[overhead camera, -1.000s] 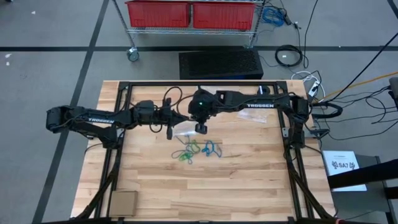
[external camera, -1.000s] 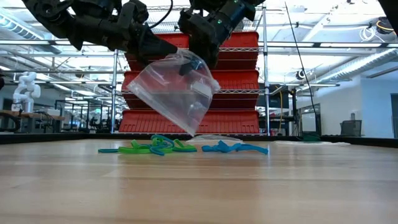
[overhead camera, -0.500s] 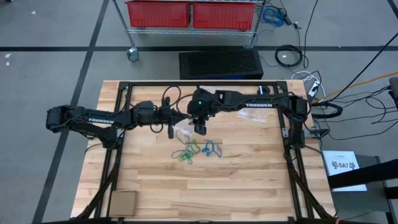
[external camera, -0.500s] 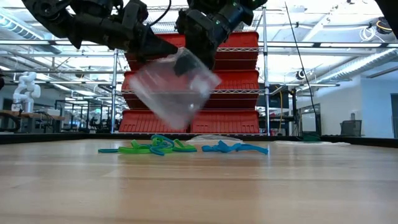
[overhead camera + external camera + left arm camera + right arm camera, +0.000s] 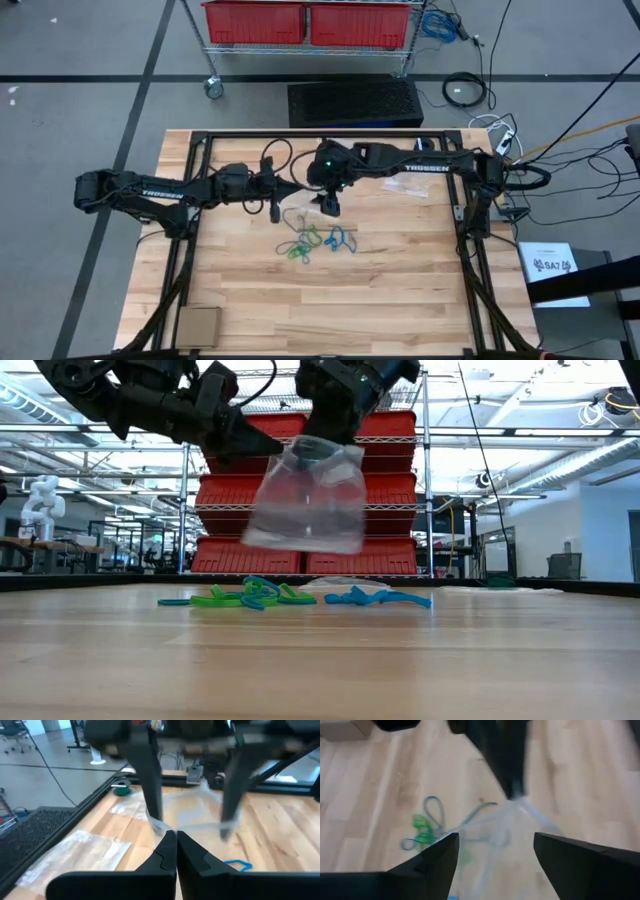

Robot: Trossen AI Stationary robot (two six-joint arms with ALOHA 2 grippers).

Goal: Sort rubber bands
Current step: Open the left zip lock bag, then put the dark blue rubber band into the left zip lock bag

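Two arms (image 5: 415,168) marked TROSSEN, bands (image 5: 316,241) below

Two dark, jointed arms bear white lettering, black looping cables and tapered black fingers (image 5: 167,851).

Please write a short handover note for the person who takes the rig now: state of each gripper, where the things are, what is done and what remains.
Left gripper: shut on the clear plastic bag, holding it in the air over the table.
Right gripper: open, at the bag's mouth, not gripping it.
Rubber bands: green and blue ones lie loose in a pile on the table below the bag; no band can be seen in the bag.
Done: bag lifted.
Left: pick the bands and sort them; none is visibly sorted yet.
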